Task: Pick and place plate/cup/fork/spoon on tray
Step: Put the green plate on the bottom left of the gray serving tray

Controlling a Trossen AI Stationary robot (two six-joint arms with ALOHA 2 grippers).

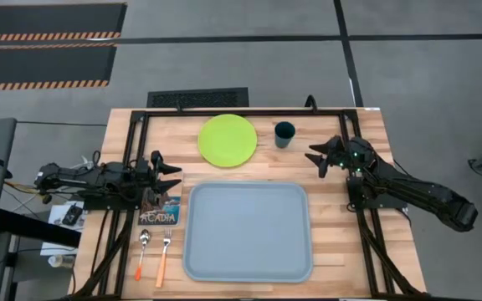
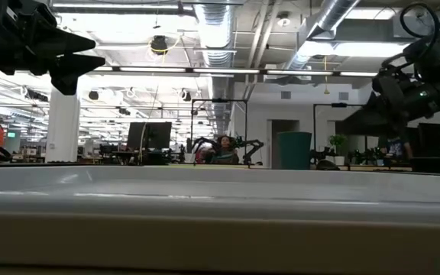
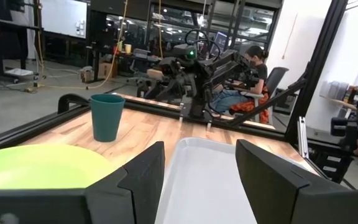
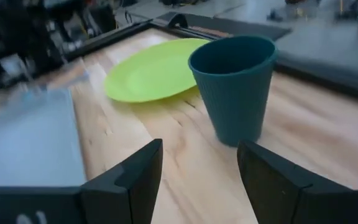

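Observation:
The lime-green plate (image 1: 227, 140) lies flat on the table at the far middle; the dark teal cup (image 1: 284, 134) stands upright to its right. The pale grey-blue tray (image 1: 248, 232) lies in the middle near the front. The spoon (image 1: 142, 253) and fork (image 1: 164, 255) lie side by side left of the tray. My left gripper (image 1: 174, 177) is open above the table's left side, by the tray's far left corner. My right gripper (image 1: 315, 160) is open, a short way to the right and near side of the cup (image 4: 235, 87), pointing toward it.
A picture card reading ACADIA (image 1: 159, 211) lies between my left gripper and the spoon. A black frame (image 1: 249, 109) runs round the table's far and side edges. People sit in the room behind the table (image 3: 253, 68).

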